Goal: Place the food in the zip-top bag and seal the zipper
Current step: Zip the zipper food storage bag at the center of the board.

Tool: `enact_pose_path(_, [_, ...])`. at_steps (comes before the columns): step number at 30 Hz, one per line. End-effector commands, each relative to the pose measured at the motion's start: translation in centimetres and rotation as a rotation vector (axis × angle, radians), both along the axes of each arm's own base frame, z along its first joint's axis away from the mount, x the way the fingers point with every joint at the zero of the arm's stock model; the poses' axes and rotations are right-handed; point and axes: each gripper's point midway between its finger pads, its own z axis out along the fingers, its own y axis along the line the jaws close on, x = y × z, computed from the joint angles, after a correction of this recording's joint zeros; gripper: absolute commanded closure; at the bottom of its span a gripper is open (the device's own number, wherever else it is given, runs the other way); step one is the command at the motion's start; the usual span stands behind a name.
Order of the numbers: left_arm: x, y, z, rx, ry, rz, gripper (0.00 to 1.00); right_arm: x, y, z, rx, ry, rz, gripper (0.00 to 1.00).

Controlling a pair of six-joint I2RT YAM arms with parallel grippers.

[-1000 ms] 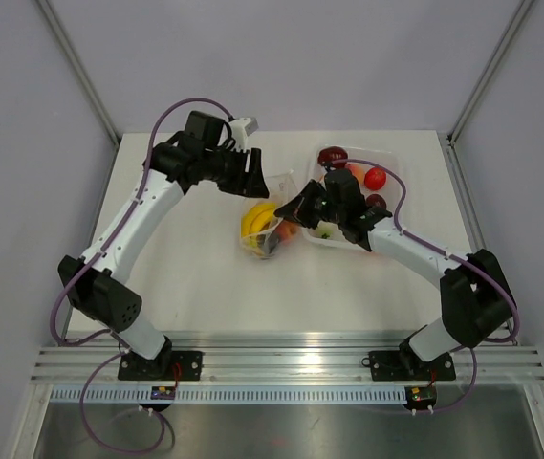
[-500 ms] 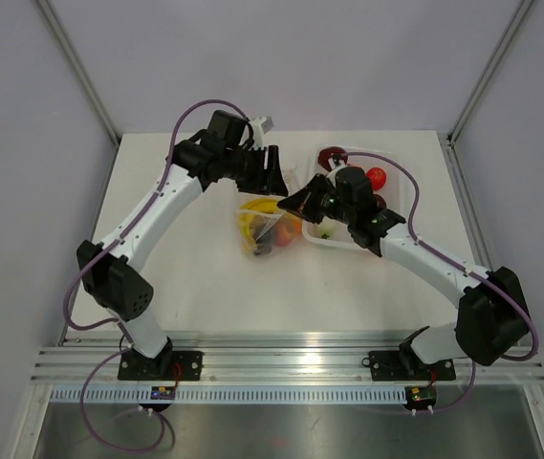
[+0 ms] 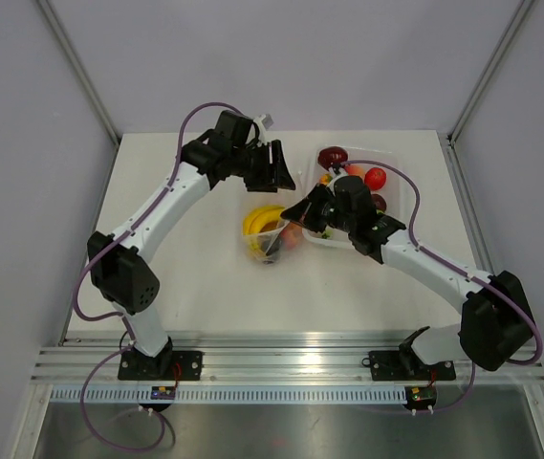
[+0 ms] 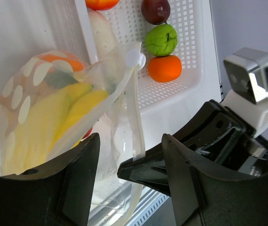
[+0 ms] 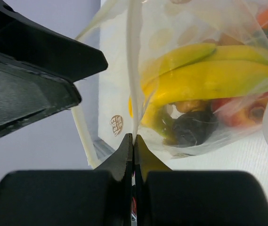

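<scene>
On the left side of the counter (image 3: 185, 277), the left arm has swung in toward the middle over the last second. Its left tool (image 3: 279, 180) now hangs just past the far side of the zip-top bag (image 3: 268, 232), closer to the bag's mouth than before. Its two fingers stand apart and hold nothing. I think it is getting ready to help with the bag's mouth.

In the middle, the bag lies on the counter, just left of the white tray (image 3: 393, 167). It has stayed in about the same spot. Inside it are yellow bananas (image 3: 260, 220) and a black-looking piece (image 5: 190, 128). The zipper (image 5: 133, 70) strip looks loose, so I think the bag is not sealed yet.

Next comes the right tool (image 3: 297, 212). Its fingers are pinched tight on the thin edge of the bag at the mouth. So the bag touches the right tool, and it sits near the left tool without touching it.

On the right, the tray holds more food: a red piece (image 3: 375, 178), a green piece (image 4: 161, 40), an orange piece (image 4: 165, 68) and a dark purple piece (image 3: 333, 157). These are not in the bag, so there is more to put in before closing it.
</scene>
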Motion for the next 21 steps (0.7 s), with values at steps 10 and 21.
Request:
enact_pose_path(10, [-0.6, -1.5, 1.0, -0.124, 0.014, -0.022, 0.35, -0.6, -0.6, 0.3, -0.017, -0.067, -0.013, 1.00])
enact_pose_path(21, [-0.1, -2.9, -0.6, -0.074, 0.024, 0.011, 0.51, -1.0, -0.5, 0.2, -0.013, -0.068, -0.004, 1.00])
